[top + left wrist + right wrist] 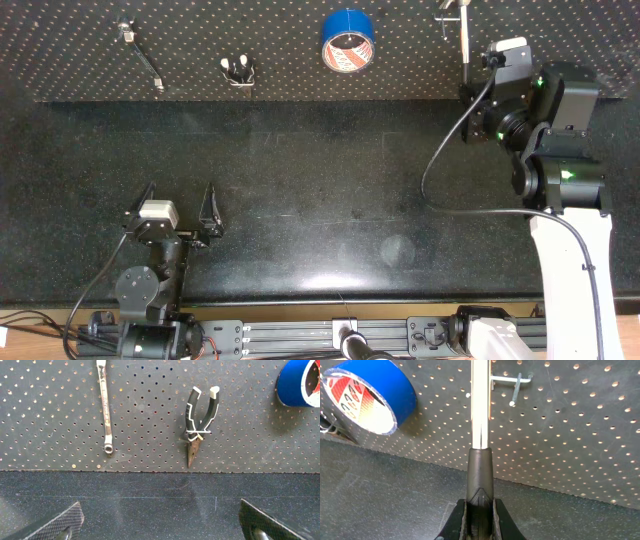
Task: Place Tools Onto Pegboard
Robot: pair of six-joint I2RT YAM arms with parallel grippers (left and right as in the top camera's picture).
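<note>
Upper right of the top view: the silver-shafted tool (464, 45) is clamped by its dark handle in the right gripper (480, 522), with the shaft extended across the pegboard (570, 435) beside a hook (512, 382).

Wide worktop (320, 170) passage below pegboard (280, 30), tape roll (348, 42), hook (505, 380) possibly crowding

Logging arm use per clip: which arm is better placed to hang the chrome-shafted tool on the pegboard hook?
Right. The right gripper is shut on the tool by its dark handle, with the shaft close to the pegboard beside the bare hook. The left gripper sits open near its base, holding nothing.
</note>
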